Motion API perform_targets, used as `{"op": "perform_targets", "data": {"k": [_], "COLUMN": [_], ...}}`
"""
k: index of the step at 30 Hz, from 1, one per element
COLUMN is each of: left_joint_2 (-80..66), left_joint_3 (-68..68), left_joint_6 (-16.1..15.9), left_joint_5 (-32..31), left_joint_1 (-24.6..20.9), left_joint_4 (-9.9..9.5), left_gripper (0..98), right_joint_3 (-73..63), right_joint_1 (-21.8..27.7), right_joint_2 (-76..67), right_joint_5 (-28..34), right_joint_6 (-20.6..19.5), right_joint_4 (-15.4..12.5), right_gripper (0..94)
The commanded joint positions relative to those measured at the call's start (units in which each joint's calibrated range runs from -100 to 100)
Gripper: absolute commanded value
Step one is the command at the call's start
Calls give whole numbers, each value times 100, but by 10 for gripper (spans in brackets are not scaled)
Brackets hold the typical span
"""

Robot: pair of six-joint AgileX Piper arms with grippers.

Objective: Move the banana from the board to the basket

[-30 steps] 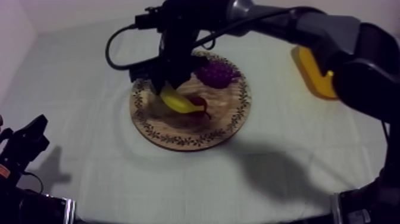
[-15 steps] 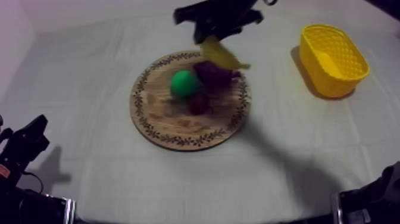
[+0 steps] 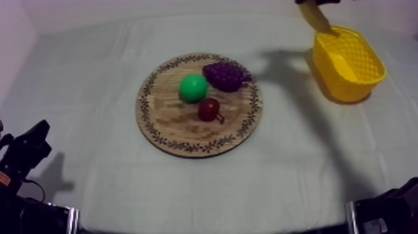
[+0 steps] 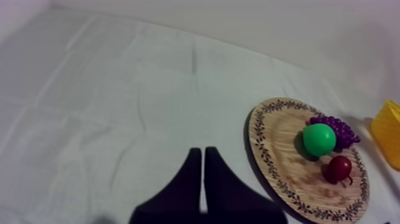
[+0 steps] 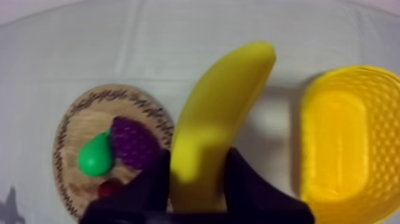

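Yellow and curved, the banana [image 5: 217, 113] is gripped by the right gripper [image 5: 198, 156]. Its two black fingers [image 5: 253, 187] are closed round the fruit's lower part, one pressed against each side, so that most of the banana projects beyond the fingertips. From the right wrist, the banana's free end is seen over the grey-white cloth [image 3: 93, 93], between the round wooden board [image 3: 186, 134] and the yellow basket [image 3: 348, 68], and nearer the basket. In the top view the banana is seen held in the air and tilted, its lower tip at the basket's far rim. Whether it hangs over the inside of the basket or just behind the rim cannot be told. The basket is set at the right side of the table, well apart from the board. On the board a green pear [image 3: 193, 88] is seen just beside a bunch of grapes [image 3: 225, 75], with a small red fruit [image 3: 209, 109] close in front of the pear. The left gripper [image 4: 204, 154] is seen low at the left side of the table, well apart from the board. Its fingers are laid together as a narrow wedge with nothing between them.
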Motion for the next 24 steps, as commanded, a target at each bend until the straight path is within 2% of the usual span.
{"op": "perform_targets", "data": {"k": [1, 12, 21, 24], "left_joint_2": [0, 0, 0, 0], "left_joint_3": [-3, -3, -3, -3], "left_joint_6": [1, 0, 1, 1], "left_joint_5": [-1, -1, -1, -1], "left_joint_1": [1, 1, 1, 1], "left_joint_4": [-3, -3, -3, -3], "left_gripper": [1, 1, 1, 1], "right_joint_3": [59, 436, 727, 717], "right_joint_1": [507, 1412, 1590, 1598], "right_joint_2": [14, 502, 1116, 1332], "right_joint_5": [-36, -452, -709, -745], "right_joint_6": [132, 474, 556, 524], "right_joint_4": [-25, 28, 108, 131], "right_gripper": [189, 192, 212, 276]}}
